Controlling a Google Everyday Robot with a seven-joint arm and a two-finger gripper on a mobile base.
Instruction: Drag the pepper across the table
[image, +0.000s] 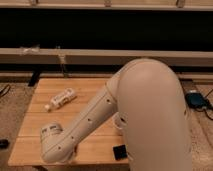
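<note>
In the camera view, the big white arm (95, 117) reaches down over the front left of the desk (45, 90). The tool is at the arm's wrist end, at front left, but which way the pepper lies from it cannot be told. No pepper shows. A white bottle (61, 98) lies slanted at back left.

Bystanders around the table

A white bottle (61, 98) lies on its side on the table (35, 125) between 8 and 9 o'clock from the view's centre, cap end towards 8 o'clock. A small black square block (119, 152) sits at the near edge, at 6 o'clock. On the carpet at 3 o'clock lies a blue device (196, 100) with a dark cable. A pale ledge (90, 55) runs across at 12 o'clock, under a dark wall band. The gripper shows at the lower left of this view.
</note>
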